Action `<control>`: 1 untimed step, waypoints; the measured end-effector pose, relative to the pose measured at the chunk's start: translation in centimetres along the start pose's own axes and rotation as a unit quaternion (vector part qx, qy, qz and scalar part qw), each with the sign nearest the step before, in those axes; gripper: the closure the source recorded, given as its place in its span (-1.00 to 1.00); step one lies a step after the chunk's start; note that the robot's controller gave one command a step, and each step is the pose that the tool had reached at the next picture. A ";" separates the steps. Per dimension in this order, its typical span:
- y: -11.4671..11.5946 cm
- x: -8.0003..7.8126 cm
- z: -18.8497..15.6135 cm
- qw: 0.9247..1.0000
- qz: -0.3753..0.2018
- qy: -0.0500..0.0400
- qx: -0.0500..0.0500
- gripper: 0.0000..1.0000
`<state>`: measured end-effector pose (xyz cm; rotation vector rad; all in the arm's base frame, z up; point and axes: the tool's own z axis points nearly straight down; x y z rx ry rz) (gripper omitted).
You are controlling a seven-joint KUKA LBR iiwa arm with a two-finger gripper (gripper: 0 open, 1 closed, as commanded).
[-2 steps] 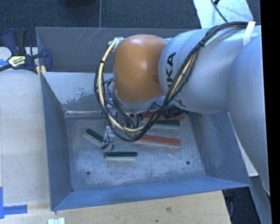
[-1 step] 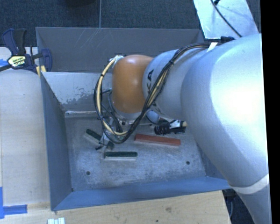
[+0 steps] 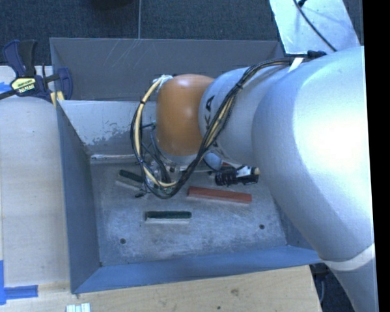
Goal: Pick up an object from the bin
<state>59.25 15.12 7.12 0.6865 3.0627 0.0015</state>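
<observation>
My gripper reaches down under the arm's wrist to the bin floor at the back, left of the middle. Just left of it lie a dark thin stick and a grey flat strip, close to or touching it. A dark green flat bar lies on the floor a little in front of the gripper. To the right a red-brown flat bar lies at a slant.
A small black thing with a white end lies behind the red-brown bar, and a bluish round thing shows under the arm. The arm covers the bin's right side. Cables loop round the wrist.
</observation>
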 end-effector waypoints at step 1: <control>1.7 1.2 -13.1 1.000 -0.016 -0.003 -0.003 1.00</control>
